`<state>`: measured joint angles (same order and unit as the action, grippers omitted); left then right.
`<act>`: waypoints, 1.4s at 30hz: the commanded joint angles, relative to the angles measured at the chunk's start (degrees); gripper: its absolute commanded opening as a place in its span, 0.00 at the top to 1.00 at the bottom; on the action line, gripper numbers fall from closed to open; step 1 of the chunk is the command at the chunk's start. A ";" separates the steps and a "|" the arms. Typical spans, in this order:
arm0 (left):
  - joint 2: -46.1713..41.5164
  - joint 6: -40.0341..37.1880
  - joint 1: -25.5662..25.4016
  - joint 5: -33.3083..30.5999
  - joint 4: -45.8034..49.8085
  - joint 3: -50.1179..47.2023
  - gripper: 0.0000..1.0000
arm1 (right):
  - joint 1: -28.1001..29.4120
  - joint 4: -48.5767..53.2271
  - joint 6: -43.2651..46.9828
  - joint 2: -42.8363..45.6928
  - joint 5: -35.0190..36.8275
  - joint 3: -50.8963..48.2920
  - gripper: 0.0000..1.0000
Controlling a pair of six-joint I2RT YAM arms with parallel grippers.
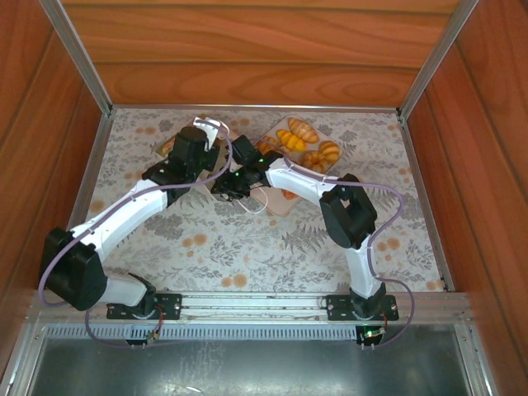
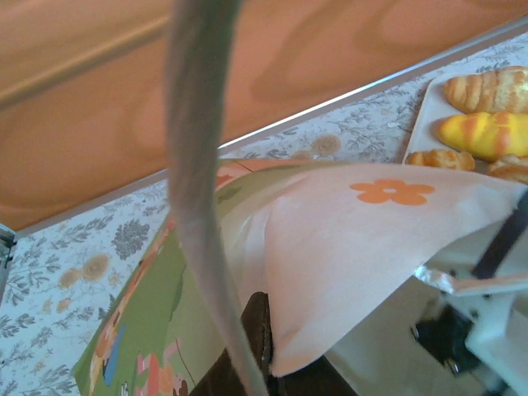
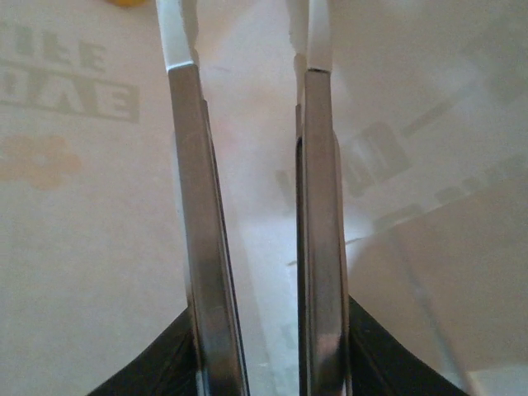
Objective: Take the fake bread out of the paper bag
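Right claw (image 3: 247, 33) sat partly open and empty, apparently inside the paper bag (image 2: 355, 272) mid-frame, couldn't tell the left claw (image 1: 196, 142), bread (image 2: 487, 134) on the tray (image 2: 421, 124) upper right, so closing there might've just pinched and torn the paper.

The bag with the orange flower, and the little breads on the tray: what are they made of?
The paper bag looks like thin matte paper: it creases, and light glows through it. The fake breads look like glossy plastic or foam, judging by their shine and painted-looking stripes; I cannot tell which.
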<state>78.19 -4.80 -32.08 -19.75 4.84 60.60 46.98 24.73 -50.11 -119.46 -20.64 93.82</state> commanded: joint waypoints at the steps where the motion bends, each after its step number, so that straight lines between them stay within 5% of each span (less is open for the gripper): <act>1: -2.75 -0.82 -0.58 3.41 -2.56 -1.10 1.00 | -1.11 -2.94 -2.69 2.25 1.79 -0.22 0.60; 17: -1.04 -0.52 -0.55 4.78 -2.73 1.41 1.00 | -1.28 -6.98 -1.31 1.70 -2.60 1.42 0.52; 23: -0.47 -0.88 -0.60 4.80 -2.73 1.94 1.00 | -1.21 -13.02 -1.31 1.29 -7.44 1.19 0.59; 32: -0.40 -1.79 -0.60 5.43 -2.73 2.16 1.00 | -1.37 -8.31 -0.67 1.09 -4.76 1.67 0.43; 42: -1.31 -1.74 -0.61 8.40 -2.42 1.76 1.00 | -1.37 -10.78 -0.34 -3.15 -7.73 6.01 0.36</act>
<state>77.97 -6.02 -32.05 -15.66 4.12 60.53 45.71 16.01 -51.44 -121.36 -25.82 98.35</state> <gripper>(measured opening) 0.049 0.637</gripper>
